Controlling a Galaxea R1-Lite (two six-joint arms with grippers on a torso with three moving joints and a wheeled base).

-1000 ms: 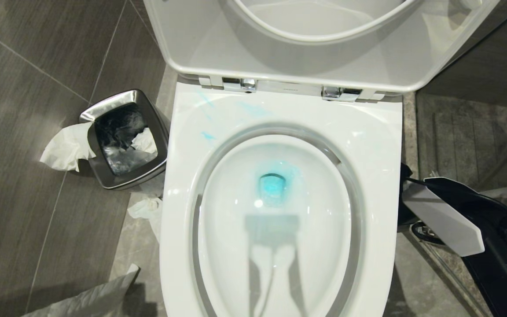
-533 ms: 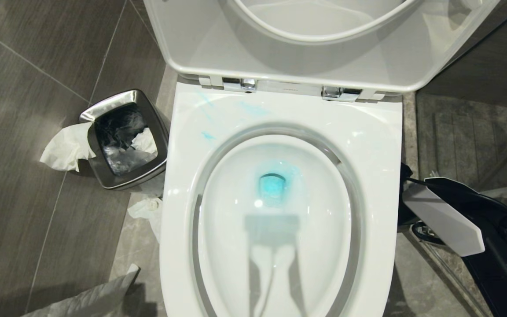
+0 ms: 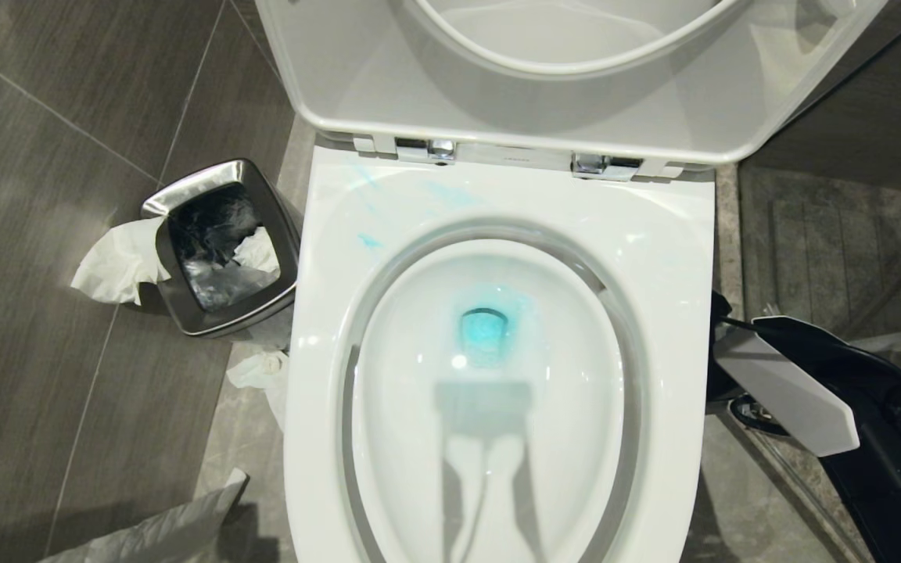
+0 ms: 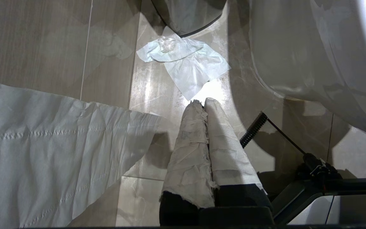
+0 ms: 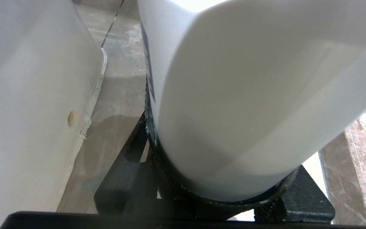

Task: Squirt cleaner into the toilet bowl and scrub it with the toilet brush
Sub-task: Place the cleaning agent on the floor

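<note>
The toilet bowl [image 3: 654, 250] fills the middle of the head view, with blue liquid [image 3: 485, 328] pooled in its water and blue smears [image 3: 368, 241] on the back left of the rim. The seat and lid [image 3: 576, 117] are raised. My right arm [image 3: 787, 391] hangs low beside the bowl's right side. In the right wrist view, my right gripper [image 5: 214, 190] is shut on the cleaner [image 5: 249, 95], whose white body blocks most of the view; its nozzle is hidden. My left gripper [image 4: 202, 103] is shut and empty, pointing at the floor left of the toilet. The toilet brush is out of view.
A steel bin [image 3: 184, 188] with crumpled tissue stands left of the toilet. Tissue [image 4: 186, 63] lies on the floor by it, and a wide paper sheet [image 4: 43, 143] hangs near my left gripper. The toilet's outer wall [image 5: 27, 95] is close to my right gripper.
</note>
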